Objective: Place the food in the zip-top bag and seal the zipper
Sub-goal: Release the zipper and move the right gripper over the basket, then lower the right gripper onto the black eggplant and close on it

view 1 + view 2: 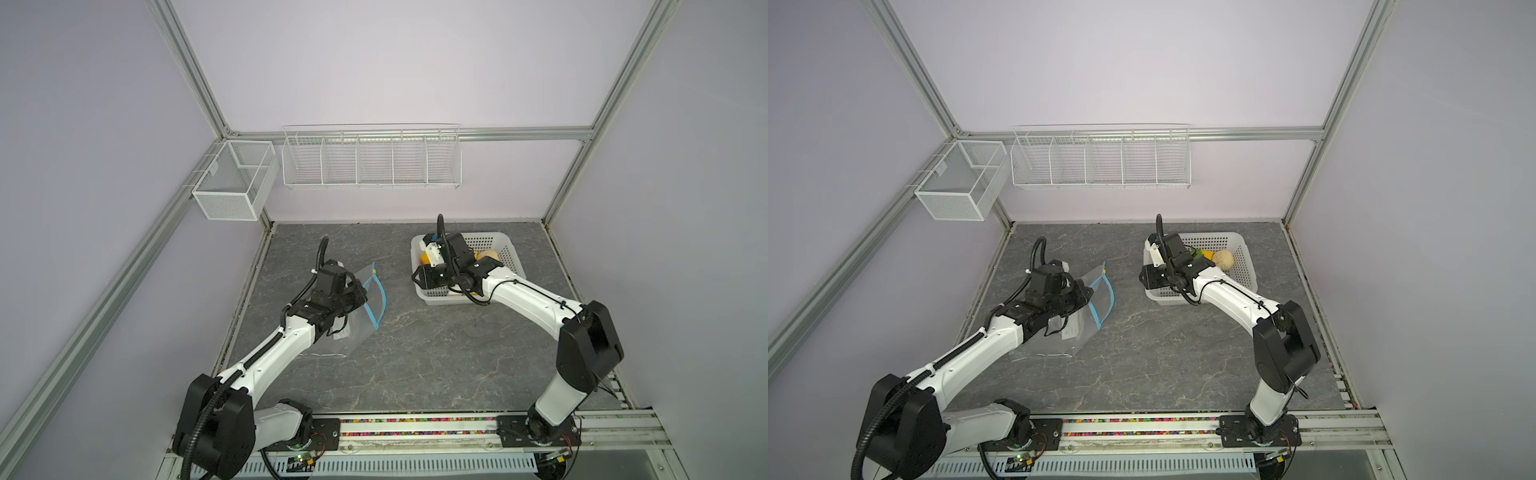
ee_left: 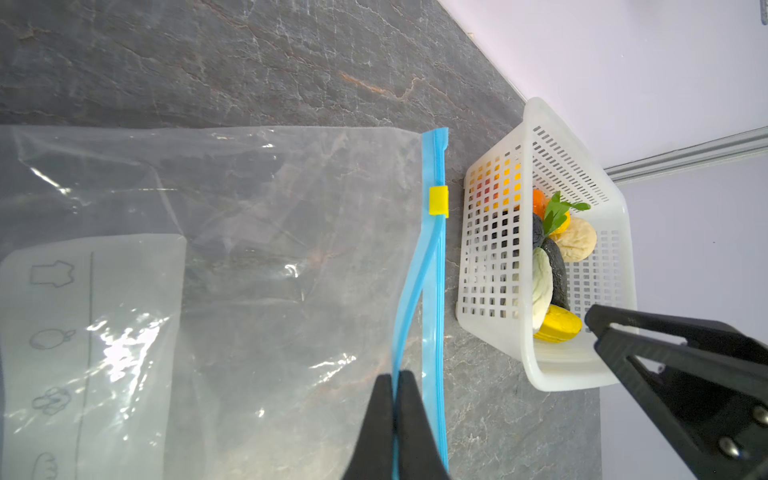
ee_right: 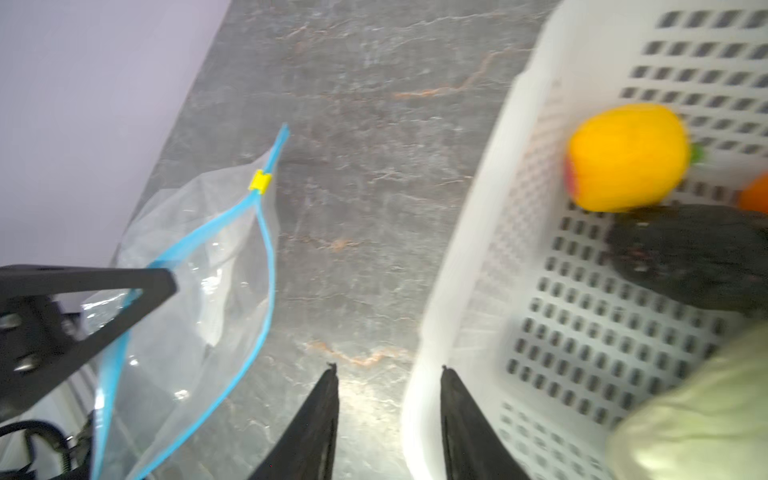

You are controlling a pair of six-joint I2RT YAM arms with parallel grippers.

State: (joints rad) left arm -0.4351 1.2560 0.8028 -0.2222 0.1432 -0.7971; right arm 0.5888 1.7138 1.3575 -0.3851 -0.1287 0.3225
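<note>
The zip-top bag [image 2: 249, 249] lies on the left half of the counter [image 1: 415, 353]. Its mouth faces the white basket [image 3: 457, 249], which stands toward the far edge, right of the middle. The left gripper [image 2: 394, 376] has its jaws pressed together on the upper lip of the blue zipper [image 2: 432, 311]. That lip is raised off the lower one, so the mouth gapes. The yellow slider [image 2: 438, 200] sits near one end of the strip. The food [image 2: 557, 324] lies in the basket, a beige lumpy ball [image 1: 1223, 259] among it. The right gripper [image 3: 387, 368] hangs at the basket wall that faces the bag, jaws apart and holding nothing. The view is blurred, but they seem to straddle that wall.
</note>
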